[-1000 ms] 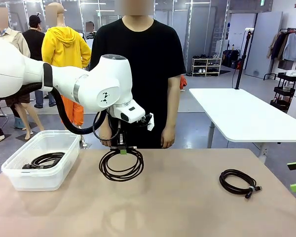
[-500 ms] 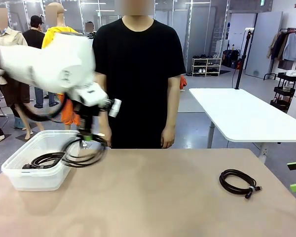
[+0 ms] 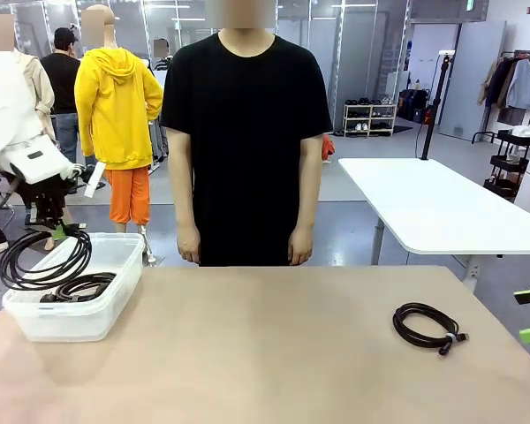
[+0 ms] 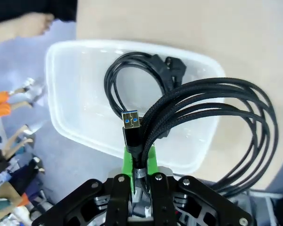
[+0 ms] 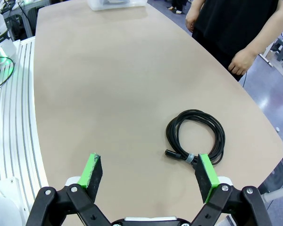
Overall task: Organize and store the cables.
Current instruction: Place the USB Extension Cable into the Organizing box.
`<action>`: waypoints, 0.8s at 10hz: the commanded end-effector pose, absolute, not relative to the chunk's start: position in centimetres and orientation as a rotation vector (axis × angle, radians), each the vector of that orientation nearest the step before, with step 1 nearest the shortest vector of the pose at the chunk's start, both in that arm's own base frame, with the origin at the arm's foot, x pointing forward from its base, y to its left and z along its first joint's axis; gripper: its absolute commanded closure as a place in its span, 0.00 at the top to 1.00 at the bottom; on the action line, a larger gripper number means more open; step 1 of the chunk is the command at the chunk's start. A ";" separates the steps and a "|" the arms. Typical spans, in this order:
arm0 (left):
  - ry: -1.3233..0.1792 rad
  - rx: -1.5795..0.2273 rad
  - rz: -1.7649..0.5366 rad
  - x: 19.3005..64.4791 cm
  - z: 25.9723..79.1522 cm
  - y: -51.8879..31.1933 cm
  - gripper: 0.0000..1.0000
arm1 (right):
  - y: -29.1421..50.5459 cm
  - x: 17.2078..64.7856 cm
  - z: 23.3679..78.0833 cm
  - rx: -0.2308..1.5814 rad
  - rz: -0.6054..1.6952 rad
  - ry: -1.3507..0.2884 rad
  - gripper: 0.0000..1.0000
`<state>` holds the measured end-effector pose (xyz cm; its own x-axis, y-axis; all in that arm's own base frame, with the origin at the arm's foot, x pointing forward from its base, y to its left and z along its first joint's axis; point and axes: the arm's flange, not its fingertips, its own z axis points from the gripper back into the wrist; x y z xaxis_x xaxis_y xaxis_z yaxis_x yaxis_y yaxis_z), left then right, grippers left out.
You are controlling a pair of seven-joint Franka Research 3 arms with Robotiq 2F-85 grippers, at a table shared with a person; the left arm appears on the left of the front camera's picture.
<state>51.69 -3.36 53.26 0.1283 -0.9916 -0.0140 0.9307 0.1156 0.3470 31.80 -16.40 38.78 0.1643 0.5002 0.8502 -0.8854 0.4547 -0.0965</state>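
At the far left corner of the table the left gripper (image 4: 140, 157) is clamped hard on a black cable coil (image 4: 212, 99). It pinches the bundle just below the USB plug (image 4: 131, 123), so the loops hang free as one ring instead of spilling apart. The coil dangles over the clear bin (image 3: 71, 322), where another coil (image 4: 172, 70) already lies on the bottom; this looks like the drop-off step. From here I can't quite tell whether the hanging ring sits wholly inside the rim or partly outside it, and a loop could catch on the wall. Near the table's right edge a third tied coil (image 5: 218, 136) lies flat. The right gripper (image 5: 149, 167) hovers to the right of it with jaws spread wide and nothing in them, probably ready to take it. The person (image 3: 247, 132) stands at the far edge, hands down and clear of both arms.
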 end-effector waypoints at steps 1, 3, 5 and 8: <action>-0.298 0.283 -1.322 55.2 51.5 -3.2 0.13 | -16.2 31.9 38.9 0.488 1.018 -0.968 1.00; -0.318 0.215 -1.232 58.5 49.1 -1.6 0.13 | -16.2 31.9 38.9 0.488 1.018 -0.968 1.00; -0.242 0.171 -1.175 60.9 47.6 -0.8 0.13 | -16.2 31.9 38.9 0.488 1.018 -0.968 1.00; -0.138 0.109 -1.166 63.2 44.3 -1.2 0.17 | -16.2 31.9 38.9 0.488 1.018 -0.968 1.00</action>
